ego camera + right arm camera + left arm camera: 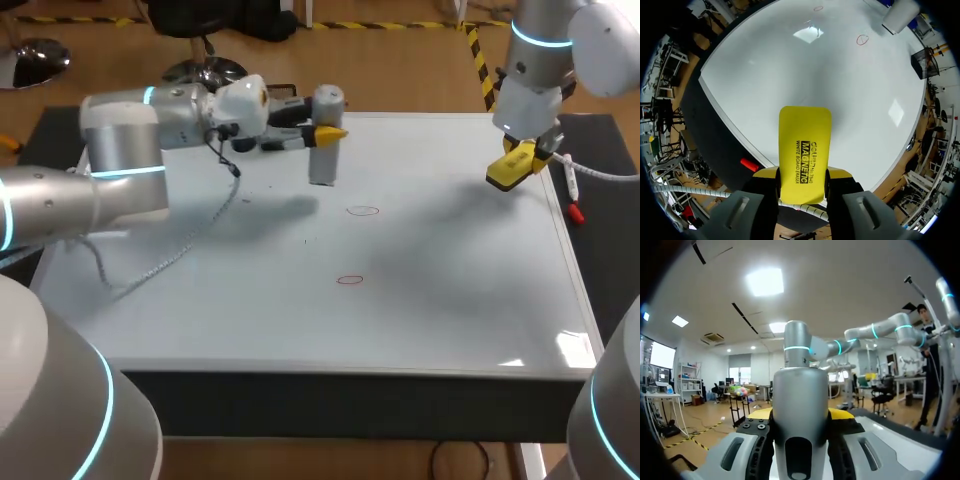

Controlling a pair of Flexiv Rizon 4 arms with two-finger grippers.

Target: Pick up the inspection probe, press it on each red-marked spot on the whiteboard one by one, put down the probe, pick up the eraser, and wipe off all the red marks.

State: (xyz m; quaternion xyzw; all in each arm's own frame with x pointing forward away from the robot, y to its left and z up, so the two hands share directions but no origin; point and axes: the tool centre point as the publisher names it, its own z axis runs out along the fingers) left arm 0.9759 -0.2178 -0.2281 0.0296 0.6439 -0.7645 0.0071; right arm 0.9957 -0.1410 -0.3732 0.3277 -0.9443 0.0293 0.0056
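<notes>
The grey cylindrical inspection probe [325, 135] hangs upright over the back of the whiteboard [440, 300], and my left gripper [322, 132] is shut on it. In the left wrist view the probe [800, 405] fills the gap between the fingers. My right gripper [518, 160] is shut on the yellow eraser [512, 168] above the board's far right corner. The eraser [805, 145] sticks out ahead of the right gripper [802, 174]. Two red marks lie on the board, one [363, 210] near the middle and one [349, 279] closer to the front; both marks [862, 39] [818, 8] show in the right wrist view.
A small red object [575, 212] lies on the dark mat just off the board's right edge, beside a white cable [600, 172]. A grey cable [180, 255] from my left arm trails over the board's left part.
</notes>
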